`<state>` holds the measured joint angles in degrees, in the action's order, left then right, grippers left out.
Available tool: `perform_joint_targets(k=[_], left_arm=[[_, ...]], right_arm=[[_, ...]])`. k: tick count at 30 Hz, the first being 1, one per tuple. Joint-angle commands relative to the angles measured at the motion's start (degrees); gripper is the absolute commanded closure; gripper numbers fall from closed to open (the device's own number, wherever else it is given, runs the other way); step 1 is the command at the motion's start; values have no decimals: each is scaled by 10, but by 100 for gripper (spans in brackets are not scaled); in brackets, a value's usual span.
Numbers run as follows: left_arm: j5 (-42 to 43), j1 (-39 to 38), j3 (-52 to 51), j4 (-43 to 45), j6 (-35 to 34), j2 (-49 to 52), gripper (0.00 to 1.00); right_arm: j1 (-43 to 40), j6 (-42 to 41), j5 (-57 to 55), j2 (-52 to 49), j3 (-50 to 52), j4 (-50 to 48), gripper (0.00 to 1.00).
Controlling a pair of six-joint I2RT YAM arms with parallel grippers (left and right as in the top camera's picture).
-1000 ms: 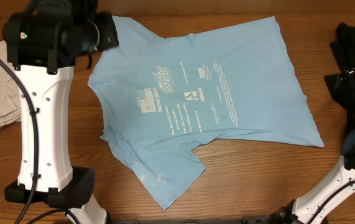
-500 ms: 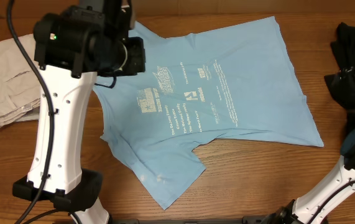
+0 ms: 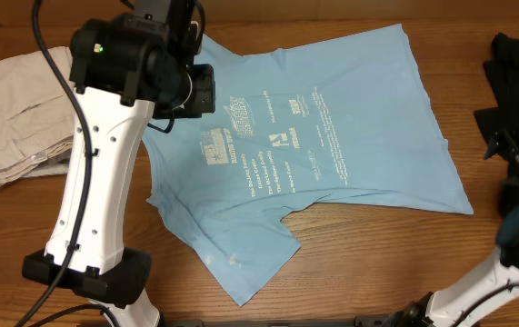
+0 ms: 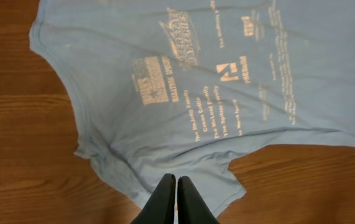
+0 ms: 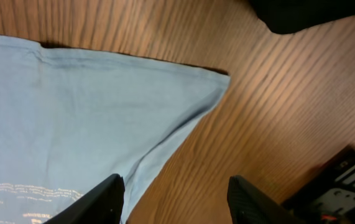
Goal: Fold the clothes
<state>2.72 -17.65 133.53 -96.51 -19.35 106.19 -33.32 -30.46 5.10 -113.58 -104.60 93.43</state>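
Shirt point(image 3: 332, 127) lay flat, print side up, in the middle of the desk point(image 3: 377, 263). Its long axis ran roughly left to right across the desk, a bit skewed: neck and sleeves towards the left edge, hem towards the right edge. One sleeve pointed at the near edge.

Left gripper point(image 4: 176, 194): jaws pinched together, nothing between them. In the wrist view they sat over the near sleeve, beside the armpit notch, with the printed chest ahead of the tips. Couldn't tell whether they touched the fabric or hung above it.

Right gripper point(image 5: 177, 200): jaws apart, nothing held. The shirt's edge ran down into the gap between the fingers, and a hem corner lay ahead of them, slightly right. Couldn't tell which hem corner. Bare wood on the right finger's side.

So each arm had its own end: left nearer the sleeves, right nearer the hem. My read: the fold hadn't started, no layer turned over. A fold along the long axis would need both pinching the same side edge. Left would have to open before it could take any cloth.

No bins or boxes in view. Beige cloth folded in a stack at the left edge, well clear of the shirt. Dark cloth point(image 3: 518, 77) piled at the right edge, near the hem but not touching it.
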Motion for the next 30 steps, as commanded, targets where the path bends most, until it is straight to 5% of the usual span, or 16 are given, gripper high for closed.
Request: perform_joint_targets(k=[1, 6, 13, 30], left_arm=[[-23, -3, -29, 10, -4, 4, 93], [-16, -3, -76, 55, -12, 4, 93], [-15, -4, -157, 99, -45, 4, 94], [3, -4, -319, 195, -45, 4, 94]], right_arm=[[-10, -26, -12, 86, 81, -41, 43], [-10, -28, -12, 160, 238, -164, 57], [-11, -28, -5, 158, 396, -311, 62], [-16, -78, -51, 157, 474, -416, 57]])
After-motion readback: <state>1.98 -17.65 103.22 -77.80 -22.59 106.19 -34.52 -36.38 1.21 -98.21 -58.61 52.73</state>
